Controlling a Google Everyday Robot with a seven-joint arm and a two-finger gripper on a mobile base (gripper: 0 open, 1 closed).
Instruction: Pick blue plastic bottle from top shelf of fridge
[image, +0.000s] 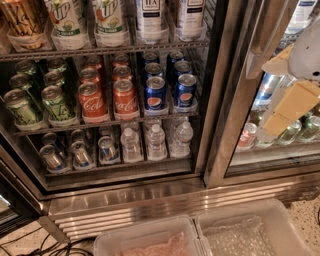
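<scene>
The fridge (218, 125) stands open on its left side, with a dark interior and wire racks. On the top shelf (100, 50) two blue plastic bottles with navy and white labels stand side by side: one reads "TEA" (150, 20), the other (190, 14) is to its right. Only their lower halves show; the caps are out of view. My gripper (285, 110), white with tan pads, hangs at the right in front of the shut glass door, well right of and below the bottles, holding nothing visible.
Two green-and-white 7UP bottles (67, 20) stand left of the tea bottles. Below are green cans (22, 105), Coca-Cola cans (92, 100), Pepsi cans (156, 92) and small water bottles (156, 142). Two translucent bins (150, 240) sit on the floor in front.
</scene>
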